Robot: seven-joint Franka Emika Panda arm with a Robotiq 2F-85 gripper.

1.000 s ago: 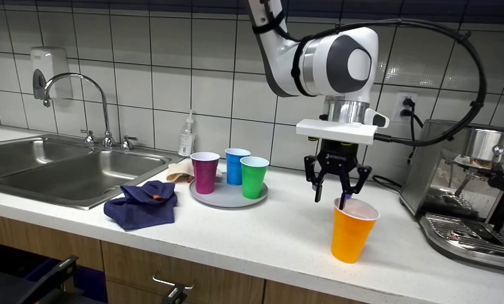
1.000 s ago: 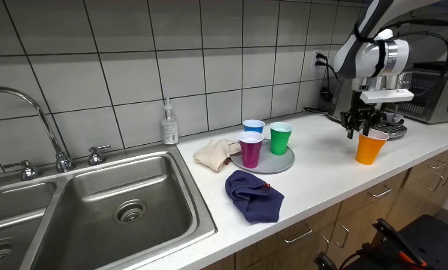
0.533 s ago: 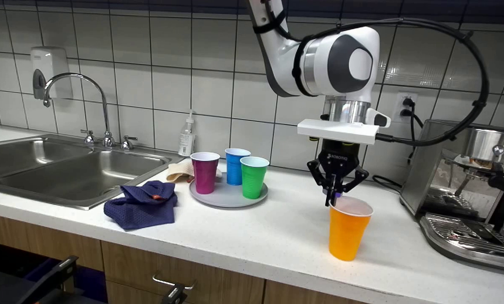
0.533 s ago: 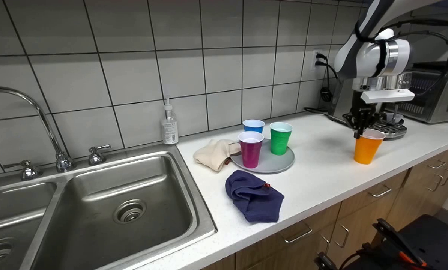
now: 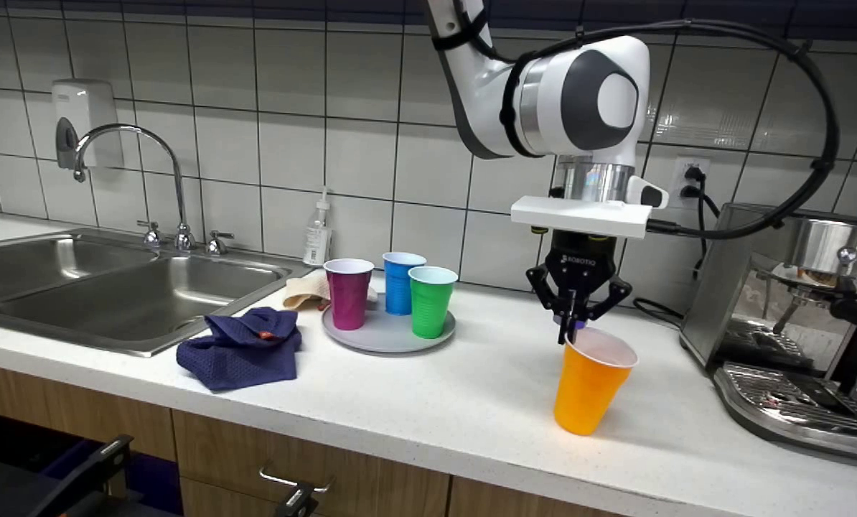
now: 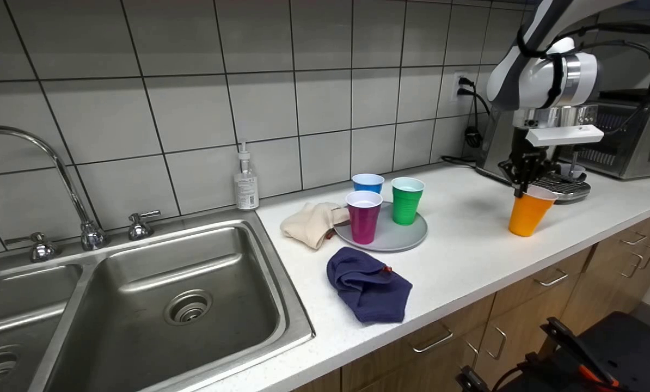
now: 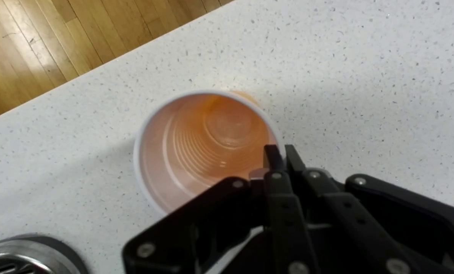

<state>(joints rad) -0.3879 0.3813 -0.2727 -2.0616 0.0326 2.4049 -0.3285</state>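
Wrist view: the gripper (image 7: 283, 155) now pinches the orange cup (image 7: 208, 152)

We see that the two fingers (image 7: 272, 154) hold the cup's wall at three o'clock of its mouth, one finger inside and the other outside. One second ago the jaws were spread, with one finger at the mouth and the other apart from the cup. In both exterior views the cup leans more than then: the mouth goes toward one o'clock, the base toward seven o'clock, and the base appears a little higher. We cannot tell whether it touches the counter (image 5: 486, 402). The arm (image 5: 586, 100) has risen slightly.

In an exterior view we find the gray plate (image 5: 382, 337) between nine and ten o'clock from the orange cup, with the magenta cup (image 5: 348, 294), the blue cup (image 5: 397, 291) and the green cup (image 5: 430, 305) on it; these did not move. The dark blue cloth (image 5: 245, 352) at nine o'clock kept its place, as did the coffee machine (image 5: 794, 330) between two and three o'clock.
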